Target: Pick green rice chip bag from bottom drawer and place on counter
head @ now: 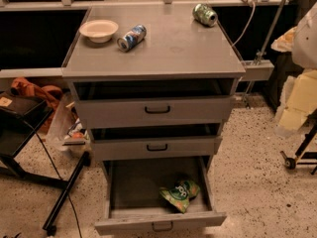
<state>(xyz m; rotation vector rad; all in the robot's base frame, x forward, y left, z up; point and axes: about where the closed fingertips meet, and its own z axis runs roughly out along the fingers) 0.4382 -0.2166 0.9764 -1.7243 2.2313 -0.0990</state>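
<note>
The green rice chip bag (180, 194) lies crumpled on the floor of the bottom drawer (158, 223), near its front right corner. The bottom drawer is pulled far out, with its small dark handle at the front. The counter (163, 48) is the flat grey cabinet top above the three drawers. My gripper is in view at the right edge.
On the counter stand a white bowl (99, 30) at the back left, a blue-and-white can (132, 37) lying beside it, and a green soda can (205, 14) lying at the back right. The two upper drawers (156, 110) are slightly open. A black stand (20, 133) is at left, and my pale gripper and arm at right.
</note>
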